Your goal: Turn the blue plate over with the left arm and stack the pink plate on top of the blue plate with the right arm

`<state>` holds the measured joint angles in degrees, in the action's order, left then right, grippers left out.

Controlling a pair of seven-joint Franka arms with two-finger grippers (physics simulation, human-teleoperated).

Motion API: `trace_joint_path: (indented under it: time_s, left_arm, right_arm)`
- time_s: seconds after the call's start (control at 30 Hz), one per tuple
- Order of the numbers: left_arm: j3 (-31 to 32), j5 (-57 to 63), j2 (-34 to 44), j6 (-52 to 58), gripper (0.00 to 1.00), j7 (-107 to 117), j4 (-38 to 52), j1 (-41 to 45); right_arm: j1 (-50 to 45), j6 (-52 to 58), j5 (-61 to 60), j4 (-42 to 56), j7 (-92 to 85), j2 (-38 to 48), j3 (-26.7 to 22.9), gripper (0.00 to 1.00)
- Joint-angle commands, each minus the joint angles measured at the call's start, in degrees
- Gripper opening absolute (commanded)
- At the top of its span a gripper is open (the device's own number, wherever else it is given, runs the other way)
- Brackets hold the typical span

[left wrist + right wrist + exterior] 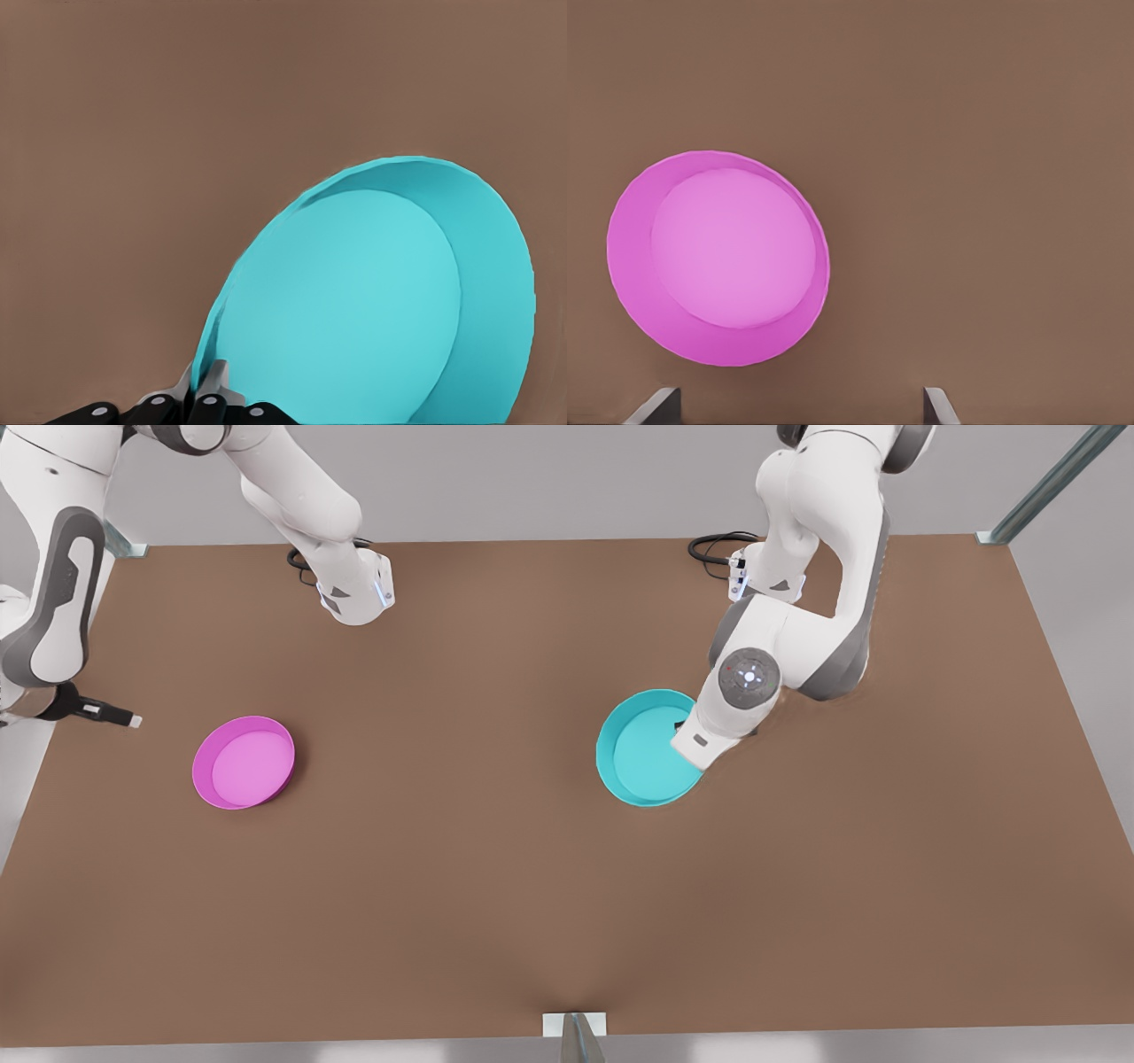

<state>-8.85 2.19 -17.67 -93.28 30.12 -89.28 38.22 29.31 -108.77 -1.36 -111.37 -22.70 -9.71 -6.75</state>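
Pink plate (244,763): on the front view's left, flat on the brown table (496,886), open side up, untouched. In the right wrist view it lies ahead of that camera and off to one side of the finger line, well apart from the fingers.

Right gripper (799,409): two fingertips (656,405) stand wide apart, nothing between them. This arm waits above the table, high over the pink plate's side.

Blue plate (645,748): on the front view's right, open side up, well apart from the pink plate.

Left gripper (202,390): down at the blue plate's rim, on the edge nearest its own arm. Fingers (214,382) are drawn together with the rim wall pinched between them, one finger inside the dish, one outside.

Key relation: the whole plate extends away from the left gripper, its grip on the near edge. Judged from this, the flip would pivot on the far edge, the rim carried up and over toward that far side.

Risk: a thin rim in a narrow pinch may slip as the plate tilts.

Stage: flip just starting; stacking not begun.
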Motion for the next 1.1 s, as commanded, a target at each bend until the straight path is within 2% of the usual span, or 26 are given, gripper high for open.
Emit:
trace_joint_path:
  time_s: [0.0,0.1,0.13,0.2,0.3,0.4,0.53,0.6,0.63,0.77,0.87,0.97,1.07]
  left_arm:
    - [0.0,12.6,-0.1,0.9,0.21,1.7,0.0,1.1]
    - [0.1,23.0,-1.0,2.8,0.21,9.5,0.1,7.5]
    - [0.0,27.4,-2.9,5.7,0.21,11.0,0.4,11.5]
    - [0.0,35.1,-8.0,11.9,0.21,12.0,6.6,16.6]
    - [-0.1,47.2,-11.6,17.9,0.21,12.6,8.8,24.7]
    - [-0.3,62.5,-19.9,23.8,0.21,12.9,12.6,32.5]
    - [-0.2,83.4,-30.6,30.1,0.21,12.7,12.5,35.5]
    - [-0.5,88.5,-34.4,32.1,0.21,12.1,12.5,36.7]
    - [-0.5,89.1,-36.2,33.2,0.21,12.1,12.6,37.6]
    - [-0.4,92.6,-43.6,34.7,0.21,11.9,14.8,41.9]
    - [-0.3,92.6,-49.8,35.6,0.21,11.8,18.1,43.2]
    - [3.0,90.5,-50.4,35.4,0.21,11.6,18.2,43.6]
    - [4.3,83.4,-50.4,35.3,0.21,11.6,18.0,45.4]
  right_arm:
    - [0.0,-0.8,-0.4,0.2,-2.7,-0.7,0.0,1.00]
    - [2.5,-0.1,-0.5,5.3,-15.7,-5.8,-0.6,1.00]
    - [3.5,-0.2,-1.3,7.2,-20.1,-8.1,-0.6,1.00]
    - [4.2,-1.0,-1.3,7.1,-20.3,-8.5,-0.6,1.00]
    - [4.2,-2.2,-2.1,6.1,-20.2,-9.2,-0.6,1.00]
    - [9.4,-2.3,-5.8,6.8,-27.9,-13.6,0.1,1.00]
    - [10.6,-9.1,-5.7,6.5,-44.7,-17.7,0.5,1.00]
    - [10.9,-9.0,-5.8,5.5,-46.0,-18.5,0.5,1.00]
    - [10.8,-8.8,-6.2,4.8,-45.8,-18.7,0.5,1.00]
    - [9.3,-8.9,-9.6,3.7,-24.1,-19.0,1.3,1.00]
    - [9.1,-12.0,-10.0,4.1,-26.3,-20.2,1.4,1.00]
    - [7.8,-13.7,-10.1,4.1,-26.4,-21.6,1.6,1.00]
    - [6.5,-8.8,-10.1,3.6,-26.6,-21.7,3.1,1.00]
